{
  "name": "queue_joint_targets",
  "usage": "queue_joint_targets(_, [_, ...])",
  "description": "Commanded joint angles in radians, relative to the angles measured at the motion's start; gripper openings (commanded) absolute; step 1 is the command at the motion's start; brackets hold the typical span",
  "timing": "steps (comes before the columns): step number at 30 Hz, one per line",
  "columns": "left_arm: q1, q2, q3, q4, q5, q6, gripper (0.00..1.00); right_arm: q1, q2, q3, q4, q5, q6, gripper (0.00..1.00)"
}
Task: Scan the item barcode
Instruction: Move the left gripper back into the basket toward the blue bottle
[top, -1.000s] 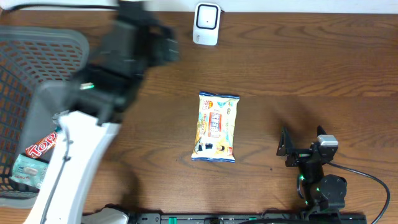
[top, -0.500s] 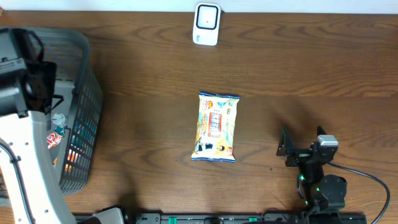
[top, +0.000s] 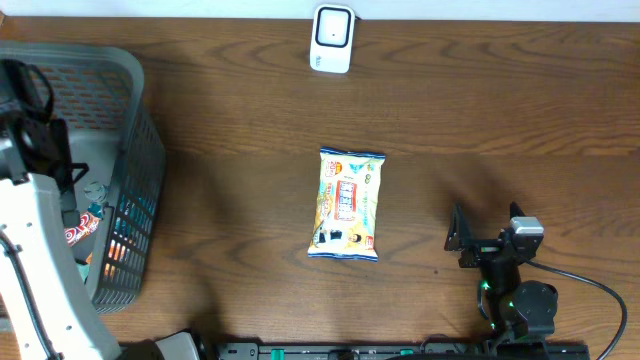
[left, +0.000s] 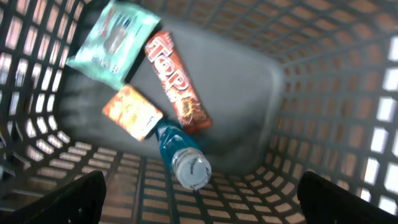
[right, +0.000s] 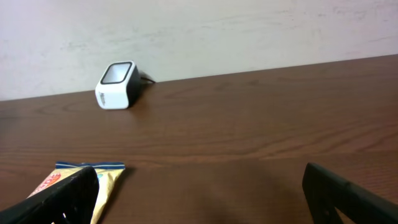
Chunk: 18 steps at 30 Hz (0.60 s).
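My left gripper (left: 202, 210) hangs open over the inside of the grey mesh basket (top: 135, 130) at the table's left end, holding nothing. Below it on the basket floor lie a teal packet (left: 112, 38), an orange-brown "Top" bar (left: 177, 81), a small orange packet (left: 132, 112) and a blue bottle with a white cap (left: 188, 163). A yellow snack packet (top: 346, 204) lies flat mid-table. The white barcode scanner (top: 332, 38) stands at the far edge. My right gripper (right: 202, 205) rests open near the front right, empty, facing the scanner (right: 117, 84).
The left arm's white link (top: 45, 270) runs along the basket's front left. A black cable (top: 590, 285) loops from the right arm's base. The snack packet lies well to the left of the right gripper.
My left arm has swung from above the table's left-centre out over the basket at the far left. The right arm and the snack packet have not moved.
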<state>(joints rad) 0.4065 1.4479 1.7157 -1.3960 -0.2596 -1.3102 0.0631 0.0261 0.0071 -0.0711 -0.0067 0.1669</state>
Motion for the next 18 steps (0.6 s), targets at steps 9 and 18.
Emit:
queue_joint_targets(9, [0.119, 0.240, -0.010, -0.100, 0.238, -0.049, 0.98, 0.003, 0.000, -0.002, -0.004, 0.004, -0.015, 0.99])
queue_joint_targets(18, [0.119, 0.376, -0.027, -0.111, 0.302, -0.019, 0.98, 0.003, 0.000, -0.002, -0.004, 0.004, -0.015, 0.99])
